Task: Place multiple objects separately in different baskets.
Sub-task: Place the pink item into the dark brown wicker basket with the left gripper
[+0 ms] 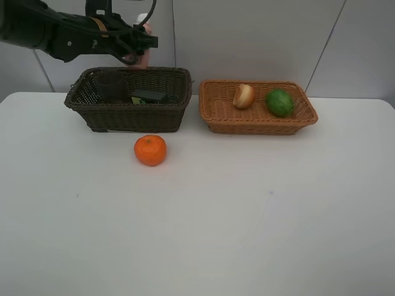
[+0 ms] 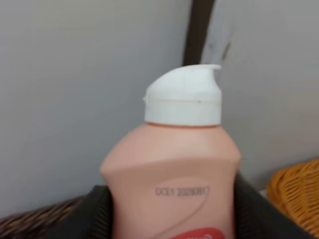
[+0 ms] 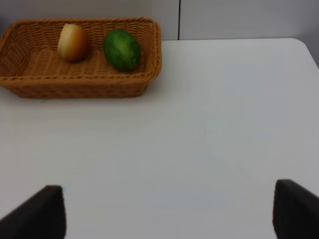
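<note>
Progress: sorting well advanced, not complete.

Baskets, two: one dark brown, deeper woven wicker basket (image 1: 128, 117); one light orange-tan, shallower wicker basket (image 1: 258, 120) with flared rim, just beside it on the white table (image 1: 247, 216).

Dark brown basket: one dark green black-capped bottle (image 1: 150, 97) lying inside; a dim, cup-like shape next to it, too dark to identify.

Tan basket: one red-yellow peach-like fruit (image 1: 244, 96); one green lime (image 1: 280, 102).

In transit: one small pink white-capped bottle (image 2: 174, 164), clamped between the left gripper's (image 1: 137, 52) fingers, above the dark brown basket's rear rim.

Outstanding: one orange mandarin (image 1: 150, 150), on the table just in front of the dark brown basket.

Right gripper (image 3: 167, 211): fingers wide apart, nothing between them, well apart from the tan basket.
</note>
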Available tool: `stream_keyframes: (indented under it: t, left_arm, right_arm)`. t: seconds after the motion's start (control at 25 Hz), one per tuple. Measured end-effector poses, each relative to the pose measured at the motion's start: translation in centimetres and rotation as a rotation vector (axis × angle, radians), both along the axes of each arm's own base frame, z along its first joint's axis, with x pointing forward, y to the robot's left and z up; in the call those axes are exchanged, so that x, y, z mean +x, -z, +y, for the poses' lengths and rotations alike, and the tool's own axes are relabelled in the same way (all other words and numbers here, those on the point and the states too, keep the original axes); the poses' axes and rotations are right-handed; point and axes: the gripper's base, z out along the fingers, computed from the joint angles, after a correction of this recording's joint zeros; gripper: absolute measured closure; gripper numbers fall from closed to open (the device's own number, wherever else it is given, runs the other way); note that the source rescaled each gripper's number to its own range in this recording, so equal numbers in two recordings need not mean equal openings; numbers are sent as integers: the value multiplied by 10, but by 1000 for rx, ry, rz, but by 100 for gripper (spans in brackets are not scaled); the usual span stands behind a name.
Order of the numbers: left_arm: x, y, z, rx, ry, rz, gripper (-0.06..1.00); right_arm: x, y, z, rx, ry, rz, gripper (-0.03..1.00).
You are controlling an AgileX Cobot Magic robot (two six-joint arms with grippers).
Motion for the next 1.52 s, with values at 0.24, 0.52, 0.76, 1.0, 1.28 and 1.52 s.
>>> stream_keyframes:
  t: [0.24, 0.52, 0.76, 1.0, 1.28, 1.52]
  left_arm:
    - [25, 26, -25, -10, 40, -7, 33]
    - [36, 53, -33, 4, 52, 20, 33]
    - [36, 57, -35, 8, 56, 28, 33]
    - [33, 57, -42, 16, 75, 29, 33]
    - [32, 58, -44, 6, 67, 46, 12]
    - [33, 56, -45, -8, 73, 30, -5]
  right_arm:
    - [0, 0, 0, 0, 0, 0, 13]
    - [0, 0, 0, 0, 0, 0, 13]
    - [0, 0, 0, 0, 0, 0, 13]
    - [0, 0, 0, 1, 0, 0, 13]
    - [0, 0, 0, 1, 0, 0, 13]
    - [0, 0, 0, 1, 0, 0, 13]
